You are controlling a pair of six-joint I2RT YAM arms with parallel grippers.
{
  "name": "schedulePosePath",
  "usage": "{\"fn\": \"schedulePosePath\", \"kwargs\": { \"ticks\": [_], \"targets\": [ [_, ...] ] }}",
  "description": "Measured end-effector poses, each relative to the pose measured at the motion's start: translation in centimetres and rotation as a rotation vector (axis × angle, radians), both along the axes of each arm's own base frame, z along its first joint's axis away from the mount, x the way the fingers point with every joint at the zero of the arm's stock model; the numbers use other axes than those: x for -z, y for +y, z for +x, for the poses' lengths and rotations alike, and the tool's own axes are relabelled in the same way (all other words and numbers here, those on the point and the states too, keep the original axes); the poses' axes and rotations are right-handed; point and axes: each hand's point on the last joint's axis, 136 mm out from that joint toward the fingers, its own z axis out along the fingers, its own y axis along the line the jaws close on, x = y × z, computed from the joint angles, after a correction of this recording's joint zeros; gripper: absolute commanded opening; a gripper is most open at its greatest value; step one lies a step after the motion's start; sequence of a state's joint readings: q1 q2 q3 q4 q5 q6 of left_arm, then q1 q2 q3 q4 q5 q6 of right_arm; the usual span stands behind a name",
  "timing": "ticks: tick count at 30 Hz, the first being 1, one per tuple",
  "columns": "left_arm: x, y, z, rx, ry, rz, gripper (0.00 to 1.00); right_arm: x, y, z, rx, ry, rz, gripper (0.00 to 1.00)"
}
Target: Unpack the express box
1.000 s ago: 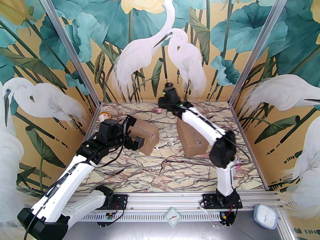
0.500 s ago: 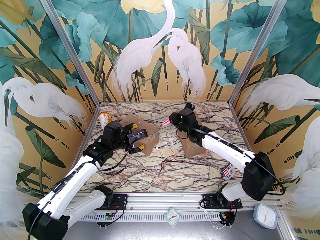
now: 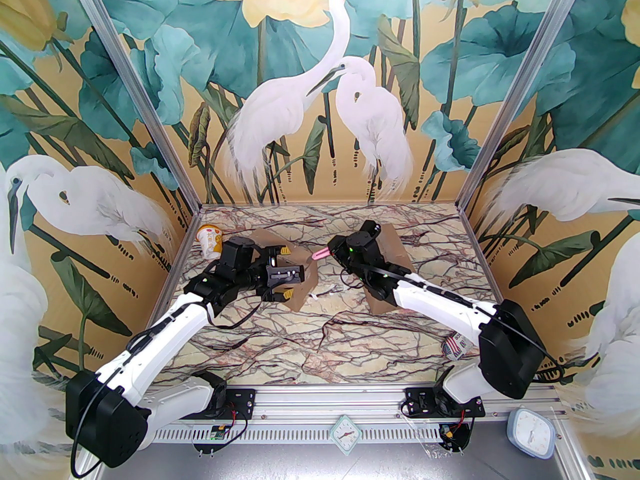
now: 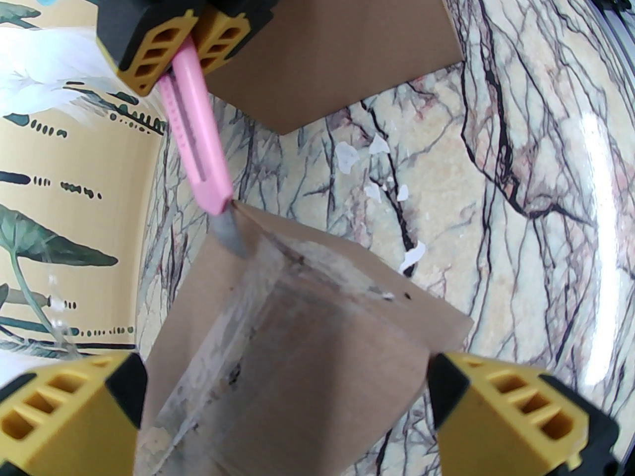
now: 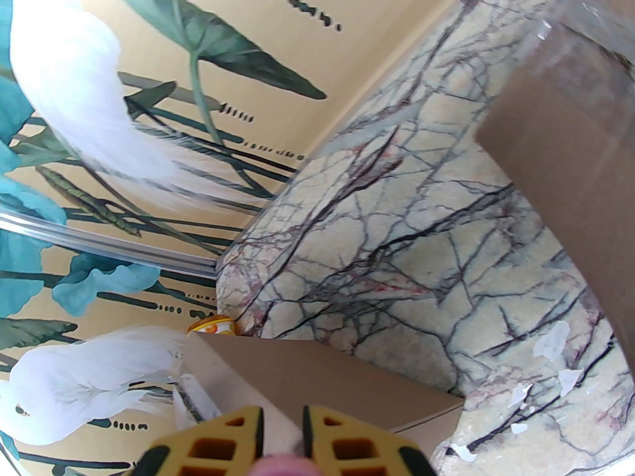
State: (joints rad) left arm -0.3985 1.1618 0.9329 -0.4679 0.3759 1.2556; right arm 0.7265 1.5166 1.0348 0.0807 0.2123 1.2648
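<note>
On the table (image 4: 521,166) sits a brown (taped) express box (image 4: 307,365).

Express box (image 3: 306,288): brown cardboard, flaps closed. Clear tape strip (image 4: 278,315) along top seam, cloudy and scuffed. Sits on worktop (image 3: 325,348) left of centre, turned diagonal to worktop edges.

Second box (image 3: 395,240): same brown cardboard, closed, right of centre, standing apart from first.

Pink cutter (image 3: 321,254): slim plastic body, grey blade (image 4: 230,233) extended. Clamped in right tool (image 4: 186,47), angled down. Blade tip rests on far top corner of express box, at tape end.
</note>
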Motion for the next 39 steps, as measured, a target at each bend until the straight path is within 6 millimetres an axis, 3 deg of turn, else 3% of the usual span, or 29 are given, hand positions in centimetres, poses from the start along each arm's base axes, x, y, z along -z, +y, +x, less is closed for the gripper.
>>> {"fn": "schedulePosePath", "kwargs": {
  "ticks": [12,39],
  "targets": [
    [3.1,-0.2,0.6,0.016,0.082,0.041,0.99,-0.1,-1.1,-0.5,0.035,-0.005,0.017,0.00],
    [2.4,-0.7,1.7,-0.042,0.097,-0.030,1.00,0.0,-1.9,-0.4,0.064,-0.018,0.015,0.00]
  ]
}}
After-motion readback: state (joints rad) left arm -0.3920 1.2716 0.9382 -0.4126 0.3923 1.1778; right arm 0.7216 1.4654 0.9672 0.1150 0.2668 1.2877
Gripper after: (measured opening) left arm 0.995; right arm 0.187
